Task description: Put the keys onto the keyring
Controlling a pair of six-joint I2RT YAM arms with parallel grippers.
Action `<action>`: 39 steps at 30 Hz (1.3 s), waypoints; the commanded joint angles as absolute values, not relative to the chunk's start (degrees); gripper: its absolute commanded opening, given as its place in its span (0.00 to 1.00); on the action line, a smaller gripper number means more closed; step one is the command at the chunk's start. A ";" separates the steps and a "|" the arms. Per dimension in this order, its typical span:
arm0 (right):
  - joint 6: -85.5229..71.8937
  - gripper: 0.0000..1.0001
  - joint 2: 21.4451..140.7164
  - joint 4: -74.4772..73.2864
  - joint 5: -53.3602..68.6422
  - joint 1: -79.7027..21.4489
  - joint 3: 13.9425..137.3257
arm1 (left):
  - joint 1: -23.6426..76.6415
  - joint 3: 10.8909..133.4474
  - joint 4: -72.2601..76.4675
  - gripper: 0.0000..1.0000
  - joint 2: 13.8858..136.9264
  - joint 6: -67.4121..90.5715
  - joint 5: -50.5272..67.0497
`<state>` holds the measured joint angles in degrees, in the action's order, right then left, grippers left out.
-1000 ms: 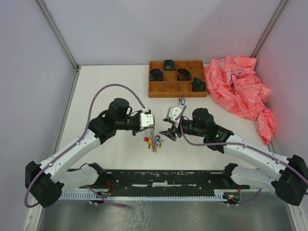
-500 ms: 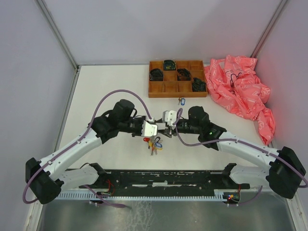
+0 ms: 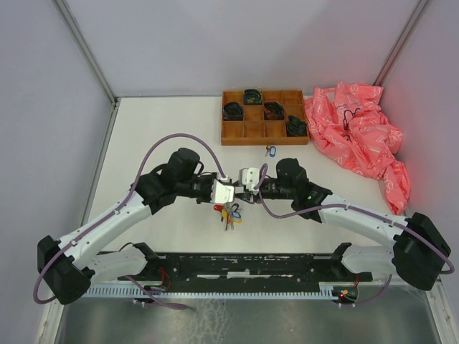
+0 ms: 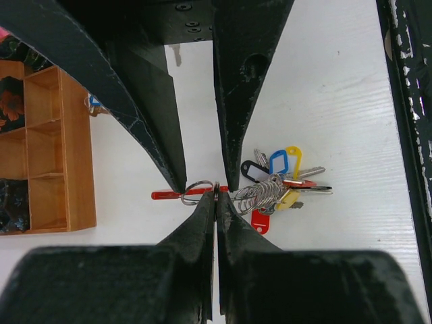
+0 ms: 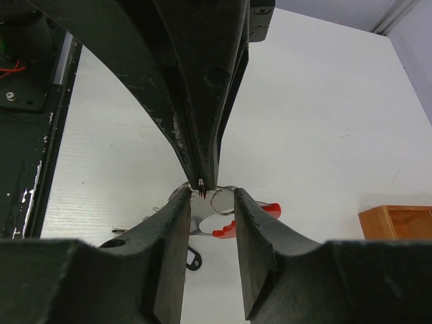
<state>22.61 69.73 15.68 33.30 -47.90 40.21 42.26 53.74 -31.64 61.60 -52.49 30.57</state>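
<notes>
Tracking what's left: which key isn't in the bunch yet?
The blue-tagged key, alone beside the wooden tray; the other keys cluster at the keyring.

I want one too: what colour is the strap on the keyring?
The strap is red, clearest in the left wrist view.
</notes>
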 commanded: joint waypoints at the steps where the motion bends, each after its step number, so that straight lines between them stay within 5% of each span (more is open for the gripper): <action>1: 23.27 0.39 70.32 18.66 33.67 -48.06 39.90 | 42.55 54.60 -28.12 0.03 59.82 -55.86 33.15; 11: 22.41 0.27 71.02 20.78 34.24 -48.17 39.62 | 42.52 53.98 -27.29 0.03 60.57 -55.56 34.78; 18: 21.96 0.01 69.72 21.75 32.70 -48.16 38.19 | 42.31 51.26 -22.81 0.15 59.30 -51.05 34.76; 29: 14.48 0.01 66.77 32.54 33.40 -44.96 32.38 | 35.88 25.70 29.34 0.30 50.47 -19.13 40.94; 39: 12.00 0.01 65.88 39.21 34.93 -43.56 29.26 | 31.06 20.29 45.74 0.37 55.02 -10.46 46.09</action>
